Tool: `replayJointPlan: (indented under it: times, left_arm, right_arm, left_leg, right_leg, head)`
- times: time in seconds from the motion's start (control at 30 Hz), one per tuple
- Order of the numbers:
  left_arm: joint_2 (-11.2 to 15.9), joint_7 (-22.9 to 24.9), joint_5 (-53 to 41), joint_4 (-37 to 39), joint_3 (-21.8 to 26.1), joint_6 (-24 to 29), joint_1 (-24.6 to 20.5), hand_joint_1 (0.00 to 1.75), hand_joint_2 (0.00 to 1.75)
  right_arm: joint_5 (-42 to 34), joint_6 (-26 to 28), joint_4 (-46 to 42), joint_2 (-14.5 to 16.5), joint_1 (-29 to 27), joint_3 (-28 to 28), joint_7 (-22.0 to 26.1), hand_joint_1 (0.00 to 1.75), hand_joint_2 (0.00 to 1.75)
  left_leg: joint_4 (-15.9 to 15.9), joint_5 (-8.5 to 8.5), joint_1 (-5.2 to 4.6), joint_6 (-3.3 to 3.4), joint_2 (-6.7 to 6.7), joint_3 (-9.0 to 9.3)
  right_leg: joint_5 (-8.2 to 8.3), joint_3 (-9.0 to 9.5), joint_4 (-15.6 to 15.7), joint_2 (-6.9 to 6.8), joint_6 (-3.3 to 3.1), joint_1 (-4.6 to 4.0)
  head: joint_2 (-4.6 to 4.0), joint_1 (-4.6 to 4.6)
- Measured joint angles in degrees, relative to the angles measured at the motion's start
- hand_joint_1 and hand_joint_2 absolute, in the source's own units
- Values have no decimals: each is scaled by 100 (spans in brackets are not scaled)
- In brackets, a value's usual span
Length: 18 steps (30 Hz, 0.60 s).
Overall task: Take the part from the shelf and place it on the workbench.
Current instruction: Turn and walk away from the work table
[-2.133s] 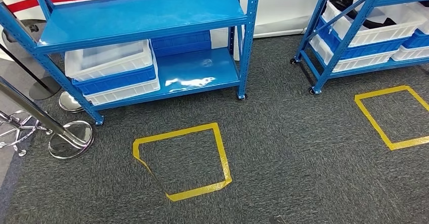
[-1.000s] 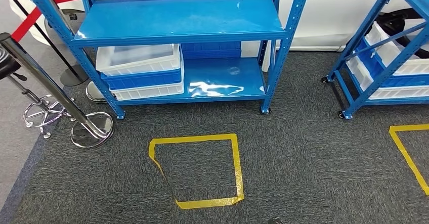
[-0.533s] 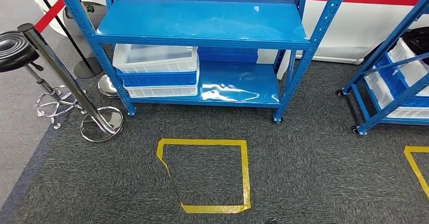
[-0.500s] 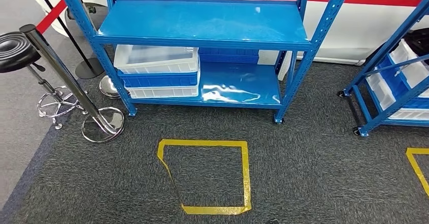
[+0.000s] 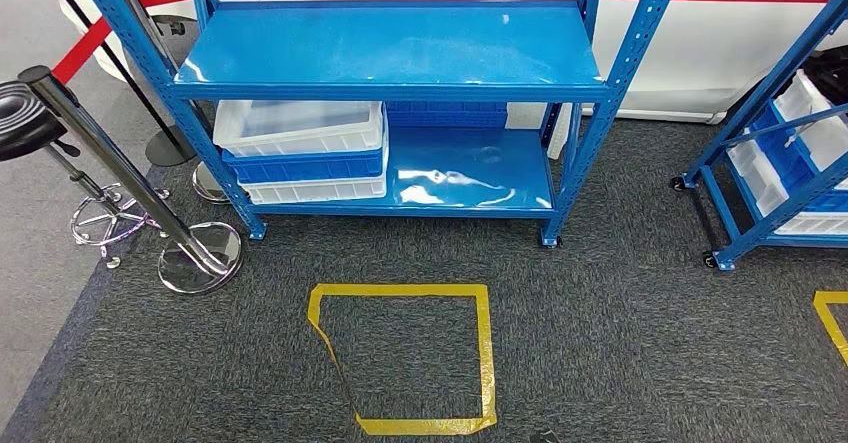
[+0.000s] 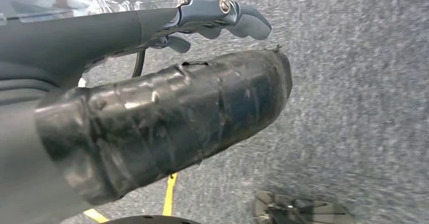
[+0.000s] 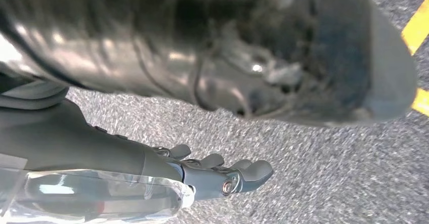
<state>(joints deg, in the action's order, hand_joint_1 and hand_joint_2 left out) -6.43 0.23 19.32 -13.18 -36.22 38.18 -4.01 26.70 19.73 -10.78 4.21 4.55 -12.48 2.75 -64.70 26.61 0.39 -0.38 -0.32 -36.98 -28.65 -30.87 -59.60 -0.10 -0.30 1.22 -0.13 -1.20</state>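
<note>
I stand facing a blue shelf (image 5: 400,53) on dark grey carpet (image 5: 620,343). Its upper board is bare and shiny. On the lower board, at the left, sits a stack of bins (image 5: 305,153): a white one on top, a blue one under it, another white at the bottom. More blue bins (image 5: 445,113) stand behind, toward the back. Which of these holds the part I cannot tell from here.

A square of yellow tape (image 5: 405,358) marks the floor just in front of the shelf. To my left stand a chrome post (image 5: 130,178) and a black stool (image 5: 25,113) (its chrome feet on the paler floor). A second blue shelf (image 5: 770,153) with white bins stands at the right.

My left robot hand (image 6: 222,16) hangs over the carpet, fingers loosely curled, holding nothing. My right robot hand (image 7: 222,176) looks the same, empty, with fingers slightly bent.
</note>
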Motion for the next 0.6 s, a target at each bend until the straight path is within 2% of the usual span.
replayJointPlan:
  times: [0.03, 0.07, 0.17, 0.23, 0.27, 0.33, 0.37, 0.4, 0.43, 0.5, 0.53, 0.57, 0.6]
  left_arm:
    - [1, 4, 3, 0, -1, 0, -8, 0, 0]
    - [1, 8, 7, 0, -2, 0, -14, 0, 0]
    - [1, 23, 15, 0, -4, 0, -7, 0, 0]
    - [3, 35, 19, 0, -4, 0, 8, 0, 0]
    - [4, 40, 20, 0, -4, 0, 7, 0, 0]
    - [0, 43, 16, 0, -4, -2, -8, 0, 0]
    - [-2, 45, 14, 0, -5, -4, -12, 0, 0]
    - [-4, 48, 14, 0, -5, -5, -10, 0, 0]
    - [-4, 52, 14, 0, -6, -7, -3, 0, 0]
    - [-4, 61, 15, 0, -6, -8, 10, 0, 0]
    - [-4, 64, 15, 0, -6, -9, 6, 0, 0]
    - [-4, 64, 14, 0, -6, -10, -3, 0, 0]
    - [-4, 64, 14, 0, -7, -10, -12, 0, 0]
  right_arm:
    - [-5, -4, 1, 3, 4, 0, 2, 0, 0]
    - [-10, -4, 1, 5, 9, 0, 4, 0, 0]
    - [-22, -4, 1, 7, 20, 0, 8, 0, 0]
    - [-27, -4, 0, 6, 25, 0, 10, 0, 0]
    - [-28, -4, 0, 6, 26, 0, 10, 0, 0]
    - [-36, -15, 1, 10, 22, 0, 11, 0, 0]
    - [-43, -22, 1, 12, 18, 0, 11, 0, 0]
    - [-54, -30, 1, 14, 13, 0, 11, 0, 0]
    - [-66, -33, 1, 13, 9, 0, 10, 0, 0]
    - [-86, -34, 1, 5, 7, 0, 10, 0, 0]
    - [-91, -34, 2, 2, 11, 0, 10, 0, 0]
    - [-95, -34, 2, 0, 17, 0, 10, 0, 0]
    - [-98, -35, 3, 1, 21, 0, 10, 0, 0]
  left_leg:
    - [295, -94, -15, 35, 4, 124]
    - [462, -105, -31, 66, 5, 196]
    - [573, -43, -36, 147, -5, 270]
    - [663, -48, -8, 204, -5, 355]
    - [698, -46, 4, 230, -2, 396]
    - [711, -9, -5, 279, 0, 447]
    - [710, 13, -9, 295, -3, 472]
    - [710, 42, -12, 304, -9, 510]
    - [708, 73, -12, 301, -18, 554]
    - [695, 151, -12, 268, -37, 638]
    - [673, 197, -22, 235, -46, 651]
    - [651, 232, -33, 198, -54, 652]
    - [637, 257, -44, 163, -59, 641]
  right_leg:
    - [-28, 14, -1, 0, 28, -7]
    - [-48, 16, 5, -2, 61, -12]
    - [-77, 51, 55, -12, 156, -12]
    - [-196, 6, -123, -11, 204, -14]
    - [-308, -101, -350, -9, 217, -13]
    - [-576, -537, -1102, -7, 229, -17]
    - [-626, -729, -1384, -7, 234, -15]
    - [-562, -855, -1510, -7, 237, -13]
    - [-378, -852, -1382, -7, 237, -10]
    - [119, -631, -708, -6, 223, -4]
    - [252, -510, -386, -2, 210, -14]
    - [315, -428, -179, 4, 183, -16]
    - [302, -393, -90, 13, 151, -25]
  head:
    - [0, 0]
    - [0, 3]
    - [1, 11]
    - [1, 19]
    - [1, 27]
    - [0, 45]
    - [1, 52]
    - [1, 56]
    - [1, 60]
    - [0, 66]
    - [0, 69]
    - [0, 70]
    - [0, 70]
